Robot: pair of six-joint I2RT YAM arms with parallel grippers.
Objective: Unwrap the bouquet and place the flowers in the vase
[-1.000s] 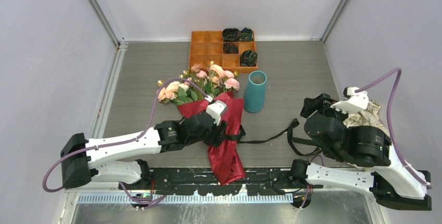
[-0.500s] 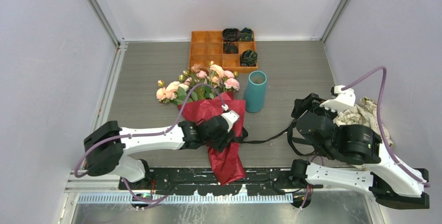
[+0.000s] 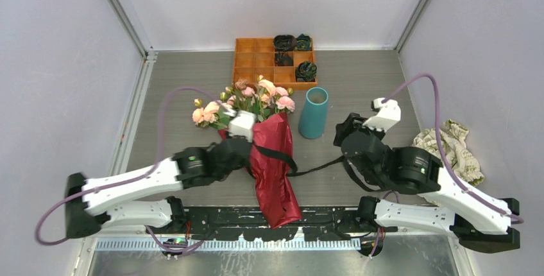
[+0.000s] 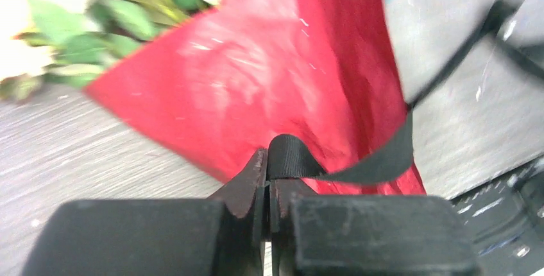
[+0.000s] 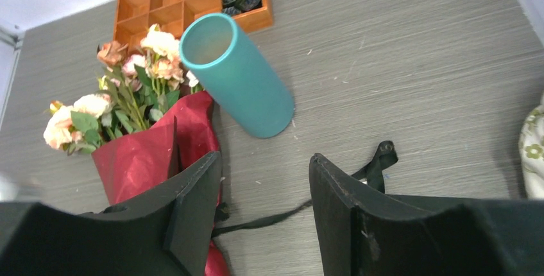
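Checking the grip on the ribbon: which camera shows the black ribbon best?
The left wrist view: close up, the ribbon sits pinched in the left gripper's shut jaws. The top view shows its run across the red paper onto the table; the right wrist view shows only its stretch from the paper across the table.

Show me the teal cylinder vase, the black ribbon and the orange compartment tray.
teal cylinder vase [image 3: 314,120], top view, side wall
black ribbon [image 4: 378,163], left wrist view, strap right of its loop
orange compartment tray [image 3: 244,61], top view, bare left compartment floor
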